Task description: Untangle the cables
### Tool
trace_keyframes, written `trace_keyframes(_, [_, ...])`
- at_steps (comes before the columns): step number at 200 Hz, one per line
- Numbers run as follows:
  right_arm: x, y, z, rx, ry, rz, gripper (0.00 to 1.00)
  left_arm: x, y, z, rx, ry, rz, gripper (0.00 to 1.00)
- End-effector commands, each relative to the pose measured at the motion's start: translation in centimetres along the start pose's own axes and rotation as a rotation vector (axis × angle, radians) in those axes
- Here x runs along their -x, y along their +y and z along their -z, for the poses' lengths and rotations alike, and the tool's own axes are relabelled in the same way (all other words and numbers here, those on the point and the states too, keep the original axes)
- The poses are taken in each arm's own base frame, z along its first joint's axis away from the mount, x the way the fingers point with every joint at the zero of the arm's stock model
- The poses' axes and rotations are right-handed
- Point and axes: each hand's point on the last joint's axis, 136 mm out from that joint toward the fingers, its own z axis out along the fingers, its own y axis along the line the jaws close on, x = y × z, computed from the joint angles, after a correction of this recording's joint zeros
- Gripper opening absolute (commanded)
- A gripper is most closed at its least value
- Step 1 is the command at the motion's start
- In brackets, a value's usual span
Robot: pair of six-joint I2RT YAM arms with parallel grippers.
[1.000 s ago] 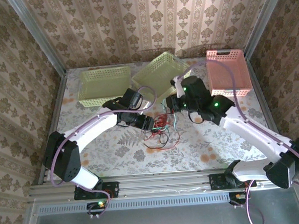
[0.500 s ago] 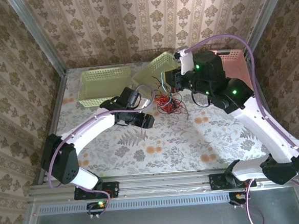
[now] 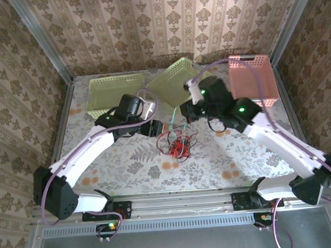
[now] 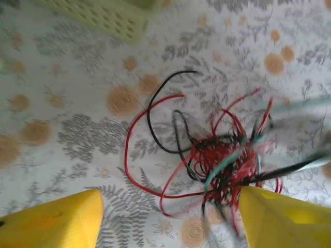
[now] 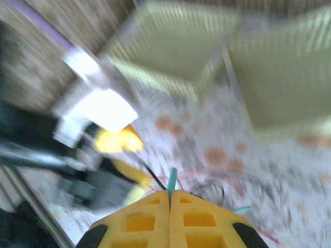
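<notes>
**Top view.** Count: 2 arms, 3 baskets, 1 bunch of cables [image 3: 177,143].
- The baskets stand along the far edge of the worktop [image 3: 242,158]: a pale green basket [image 3: 115,94] at 11 o'clock, a second green basket [image 3: 177,82] skewed at 12 o'clock, and a pink basket [image 3: 253,79] at 1 o'clock.
- The worktop cloth is pale, printed with grey ferns and orange blossoms.
- Beige damask wallpaper lines three sides, and metal rails frame the corners and the near edge.
- The cables lie near the centre of the worktop, well apart from the baskets. They are mostly red loops with some black ones.
- One teal strand rises from the bunch toward 1 o'clock, up to the right fingers [image 3: 186,114].
- The left fingers [image 3: 164,128] sit just beside the bunch, at its 10 o'clock.

**Left wrist view.** 2 yellow left fingers [image 4: 57,219], one at 7 o'clock and one at 5 o'clock, stand wide apart and hold nothing.
- The cables [image 4: 217,160] lie on the cloth beyond them, closer to the 5 o'clock finger.
- The core is dense red, with a large red loop and a black loop spreading toward 10 o'clock.
- Teal and pale strands run off toward 3 o'clock, blurred.
- A green basket corner [image 4: 103,18] is at 11 o'clock.

**Right wrist view.** Blurred.
- The 2 right fingers [image 5: 134,222] are pressed together, pinching the teal strand [image 5: 172,178], whose tip stands up from the seam.
- The two green baskets [image 5: 181,41] [image 5: 284,67] are at 12 and 2 o'clock.
</notes>
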Motion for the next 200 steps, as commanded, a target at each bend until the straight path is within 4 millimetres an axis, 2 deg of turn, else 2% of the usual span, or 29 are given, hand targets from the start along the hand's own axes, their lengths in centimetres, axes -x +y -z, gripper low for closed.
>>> trace_keyframes(1, [-5.3, -3.3, -2.8, -0.122, 0.144, -0.029, 0.0, 1.2, 1.6, 1.6, 0.048, -0.095, 0.036, 0.74])
trace_keyframes(17, [-6.3, -4.4, -3.1, -0.177, 0.166, -0.018, 0.0, 1.4, 1.7, 1.7, 0.028, -0.117, 0.055, 0.75])
trace_keyframes(31, [-5.2, -4.7, -2.2, -0.208, 0.122, -0.002, 0.0, 1.1, 1.4, 1.2, 0.005, -0.092, 0.059, 0.75])
trace_keyframes(38, [-4.1, -4.5, -1.5, -0.208, 0.082, 0.005, 0.0, 0.9, 1.3, 0.8, -0.005, -0.072, 0.064, 0.75])
trace_keyframes(56, [0.1, -3.1, 1.5, -0.175, -0.055, 0.027, 0.0, 0.9, 0.8, 0.2, -0.042, -0.04, 0.072, 0.75])
trace_keyframes(97, [12.1, 3.1, 10.3, -0.014, -0.38, 0.103, 0.0, 1.0, 0.6, -0.1, -0.062, -0.036, 0.084, 0.75])
trace_keyframes(121, [16.9, 5.4, 14.8, 0.031, -0.518, 0.134, 0.0, 1.0, 0.7, -0.1, -0.061, -0.038, 0.087, 0.75])
trace_keyframes(146, [19.0, 6.6, 17.7, 0.06, -0.592, 0.151, 0.0, 1.1, 0.7, 0.0, -0.061, -0.041, 0.084, 0.75])
trace_keyframes(161, [19.5, 6.8, 18.2, 0.048, -0.623, 0.159, 0.0, 1.1, 0.6, 0.0, -0.063, -0.042, 0.086, 0.75])
trace_keyframes(200, [21.5, 4.9, 20.6, -0.086, -0.728, 0.151, 0.0, 1.2, 0.8, 0.1, -0.059, -0.049, 0.092, 0.75])
